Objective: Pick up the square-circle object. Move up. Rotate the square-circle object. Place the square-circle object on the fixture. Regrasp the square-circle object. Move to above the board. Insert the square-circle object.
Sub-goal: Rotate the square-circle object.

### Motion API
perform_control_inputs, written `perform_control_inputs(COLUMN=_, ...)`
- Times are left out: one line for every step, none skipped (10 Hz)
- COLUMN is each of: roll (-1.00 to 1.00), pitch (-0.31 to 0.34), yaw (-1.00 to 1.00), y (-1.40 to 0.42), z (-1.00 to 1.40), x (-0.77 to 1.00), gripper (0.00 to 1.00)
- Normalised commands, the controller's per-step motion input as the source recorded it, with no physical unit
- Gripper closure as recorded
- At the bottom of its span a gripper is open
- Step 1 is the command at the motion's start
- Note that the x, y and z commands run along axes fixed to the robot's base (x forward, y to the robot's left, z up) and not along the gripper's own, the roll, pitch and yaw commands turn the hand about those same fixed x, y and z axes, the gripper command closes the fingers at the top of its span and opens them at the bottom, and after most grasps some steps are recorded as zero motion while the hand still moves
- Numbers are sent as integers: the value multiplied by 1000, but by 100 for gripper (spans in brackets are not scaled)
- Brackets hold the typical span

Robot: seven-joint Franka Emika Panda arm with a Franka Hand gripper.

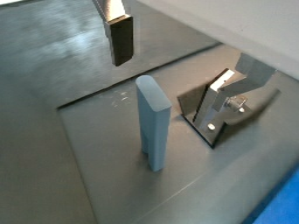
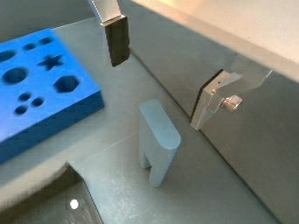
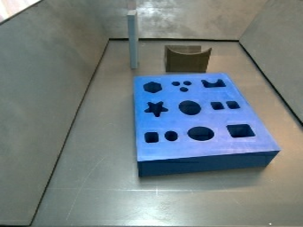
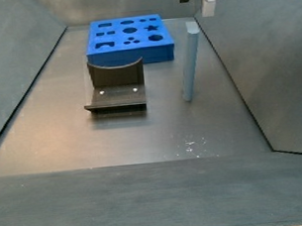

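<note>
Above the grey floor, the gripper (image 1: 119,44) hangs clear of everything; both fingers show in both wrist views, and the jaws stand wide apart, and nothing is seen between them. Below it the square-circle object (image 1: 153,122) stands upright on its end, alone on the floor, untouched by the gripper. In a side view the peg (image 4: 185,61) rises just beside the right wall, with the fixture (image 4: 116,84) apart from it toward the middle and the board (image 4: 133,39) behind both. In a side view the board (image 3: 199,124) fills the middle of the floor, the fixture (image 3: 185,58) sits near its far edge, and open floor runs along its left side.
</note>
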Motion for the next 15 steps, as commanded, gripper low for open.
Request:
perform_control_inputs(roll=-30, pitch=11, yaw=1000, y=-4, z=-20, x=38, gripper=0)
perform_control_inputs(roll=-31, pitch=12, yaw=1000, y=-5, z=-20, x=38, gripper=0)
perform_control_inputs(roll=-33, pitch=13, yaw=1000, y=-4, z=-20, x=38, gripper=0)
perform_control_inputs(roll=-35, pitch=13, yaw=1000, y=-5, z=-20, x=38, gripper=0)
perform_control_inputs(roll=-37, pitch=14, yaw=1000, y=-4, z=-20, x=38, gripper=0)
perform_control_inputs(roll=-41, pitch=15, yaw=1000, y=-4, z=-20, x=38, gripper=0)
perform_control_inputs(roll=-42, pitch=16, yaw=1000, y=-5, z=-19, x=38, gripper=0)
perform_control_inputs(roll=-46, pitch=18, yaw=1000, y=-5, z=-19, x=38, gripper=0)
perform_control_inputs(roll=-50, pitch=19, yaw=1000, y=-5, z=-19, x=38, gripper=0)
perform_control_inputs(roll=-55, pitch=21, yaw=1000, y=-5, z=-19, x=38, gripper=0)
perform_control_inputs(roll=-60, pitch=23, yaw=1000, y=-5, z=-19, x=38, gripper=0)
perform_control_inputs(roll=-69, pitch=26, yaw=1000, y=-5, z=-19, x=38, gripper=0)
perform_control_inputs(roll=-77, pitch=29, yaw=1000, y=-5, z=-18, x=38, gripper=0)
perform_control_inputs(roll=-92, pitch=35, yaw=1000, y=-5, z=-18, x=38, gripper=0)
perform_control_inputs(roll=-102, pitch=38, yaw=1000, y=-5, z=-18, x=39, gripper=0)
